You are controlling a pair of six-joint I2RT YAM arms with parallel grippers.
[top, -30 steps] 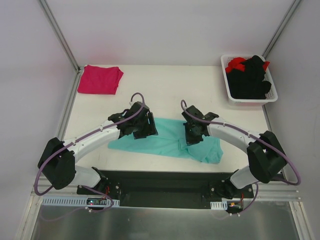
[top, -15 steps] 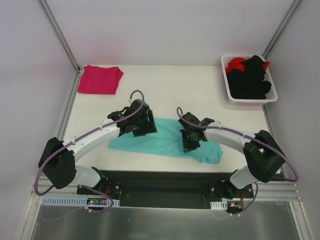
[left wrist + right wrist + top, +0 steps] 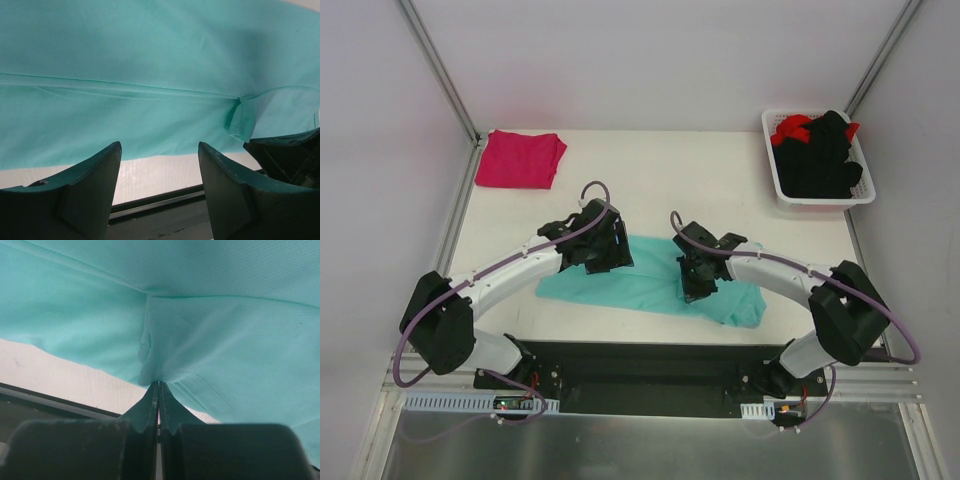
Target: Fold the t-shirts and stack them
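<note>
Right gripper (image 3: 159, 385) pinches a thin fold of the teal t-shirt (image 3: 225, 340), left gripper (image 3: 159, 148) spread and empty: a one-sided pull could bunch it.

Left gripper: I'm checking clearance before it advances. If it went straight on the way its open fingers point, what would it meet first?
Most likely the teal t-shirt: it fills the wrist view straight ahead of the open left gripper. How far off it lies is unclear.
</note>
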